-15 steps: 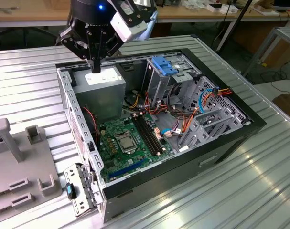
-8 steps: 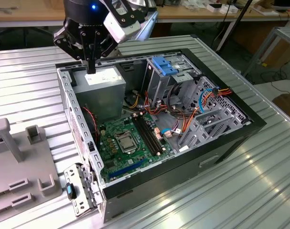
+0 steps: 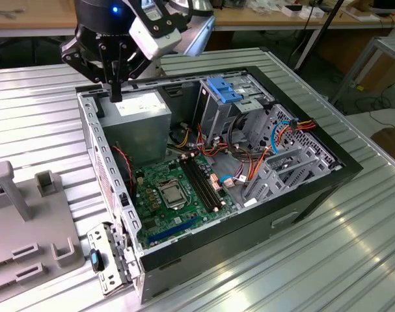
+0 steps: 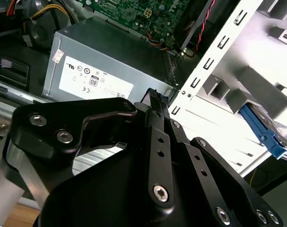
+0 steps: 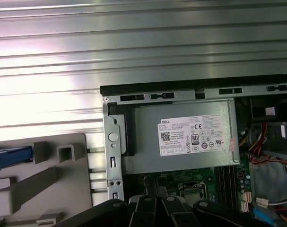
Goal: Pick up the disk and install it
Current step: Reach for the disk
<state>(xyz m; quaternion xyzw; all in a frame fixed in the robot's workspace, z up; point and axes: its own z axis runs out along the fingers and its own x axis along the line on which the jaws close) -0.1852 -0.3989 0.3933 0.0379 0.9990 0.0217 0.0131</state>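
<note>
My gripper (image 3: 116,95) hangs over the back corner of the open computer case (image 3: 314,162), at the exterior view's left, just above the grey power-supply box (image 3: 137,112). Its black fingers are shut together with nothing between them, and the second wrist view has the gripper (image 4: 156,98) above the labelled box (image 4: 98,71). The disk lies outside the case on a grey fixture. Its blue rail shows, as a blue strip (image 5: 10,156) in the first wrist view and a blue strip (image 4: 263,134) in the second wrist view. The gripper is well apart from it.
Inside the case lie a green motherboard (image 3: 174,195), coloured cable bundles (image 3: 282,140) and a silver drive cage topped by a fixed blue bracket (image 3: 224,88). A grey slotted fixture (image 3: 18,214) stands at the exterior view's left on the ribbed metal table (image 3: 353,260).
</note>
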